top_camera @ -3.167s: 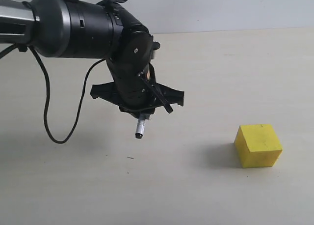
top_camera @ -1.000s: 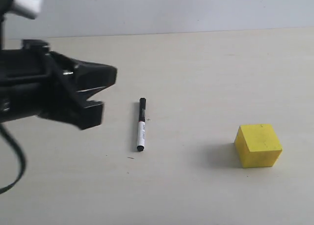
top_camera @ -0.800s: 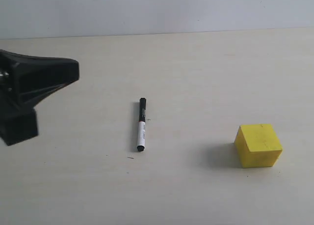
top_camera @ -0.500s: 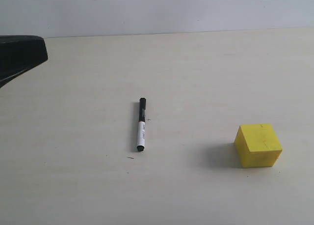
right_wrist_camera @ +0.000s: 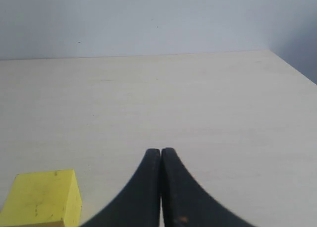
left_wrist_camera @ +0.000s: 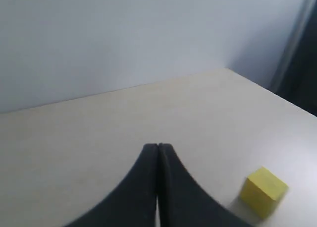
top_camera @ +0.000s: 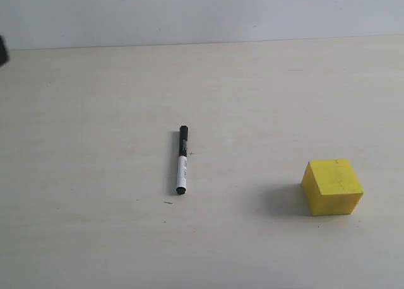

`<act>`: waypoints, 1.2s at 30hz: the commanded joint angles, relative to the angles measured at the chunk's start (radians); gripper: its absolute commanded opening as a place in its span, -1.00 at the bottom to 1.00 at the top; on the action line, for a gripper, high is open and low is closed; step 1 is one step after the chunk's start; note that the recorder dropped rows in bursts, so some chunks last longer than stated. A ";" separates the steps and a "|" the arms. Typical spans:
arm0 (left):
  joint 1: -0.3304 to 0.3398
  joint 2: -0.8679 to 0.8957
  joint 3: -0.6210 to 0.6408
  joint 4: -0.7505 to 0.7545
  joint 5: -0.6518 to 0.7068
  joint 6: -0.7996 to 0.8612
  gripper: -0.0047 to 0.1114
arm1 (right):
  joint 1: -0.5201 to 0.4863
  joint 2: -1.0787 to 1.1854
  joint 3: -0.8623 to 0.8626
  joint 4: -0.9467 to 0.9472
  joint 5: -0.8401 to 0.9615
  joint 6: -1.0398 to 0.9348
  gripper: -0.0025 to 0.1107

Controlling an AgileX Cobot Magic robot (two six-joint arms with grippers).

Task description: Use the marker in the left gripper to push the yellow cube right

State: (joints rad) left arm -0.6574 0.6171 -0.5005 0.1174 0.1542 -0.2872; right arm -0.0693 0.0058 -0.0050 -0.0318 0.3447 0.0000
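The marker [top_camera: 182, 160] lies flat on the table, black cap toward the far side, held by nothing. The yellow cube [top_camera: 332, 187] rests to its right, well apart from it; it also shows in the left wrist view [left_wrist_camera: 263, 191] and the right wrist view [right_wrist_camera: 44, 197]. My left gripper [left_wrist_camera: 158, 146] is shut with nothing between its fingers, and only a dark sliver of it [top_camera: 2, 49] remains at the left edge of the exterior view. My right gripper [right_wrist_camera: 161, 150] is shut and empty too, and is out of the exterior view.
The pale table [top_camera: 252, 87] ends at a light wall at the back. A dark vertical edge [left_wrist_camera: 297, 58] stands past the table's corner in the left wrist view.
The left gripper let go of the marker, which now lies on the table, then drew back left almost out of the exterior view. The cube has not moved.
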 commanded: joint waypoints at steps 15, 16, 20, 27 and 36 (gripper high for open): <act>0.379 -0.319 0.288 0.002 0.044 -0.001 -0.92 | -0.008 -0.006 0.005 -0.001 -0.008 0.000 -0.95; 0.382 -0.319 0.302 0.002 0.044 -0.001 -0.92 | -0.008 -0.006 0.005 -0.001 -0.008 0.000 -0.95; 0.382 -0.331 0.355 0.012 0.044 0.030 -0.92 | -0.008 -0.006 0.005 -0.001 -0.008 0.000 -0.95; 0.382 -0.451 0.445 0.029 0.044 0.052 -0.92 | -0.008 -0.006 0.005 -0.001 -0.008 0.000 -0.95; 0.419 -0.583 0.501 0.056 0.142 0.052 -0.92 | -0.008 -0.006 0.005 -0.001 -0.008 0.000 -0.95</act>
State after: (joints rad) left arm -0.2605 0.0547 -0.0045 0.1664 0.2552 -0.2385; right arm -0.0693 0.0058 -0.0050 -0.0318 0.3447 0.0000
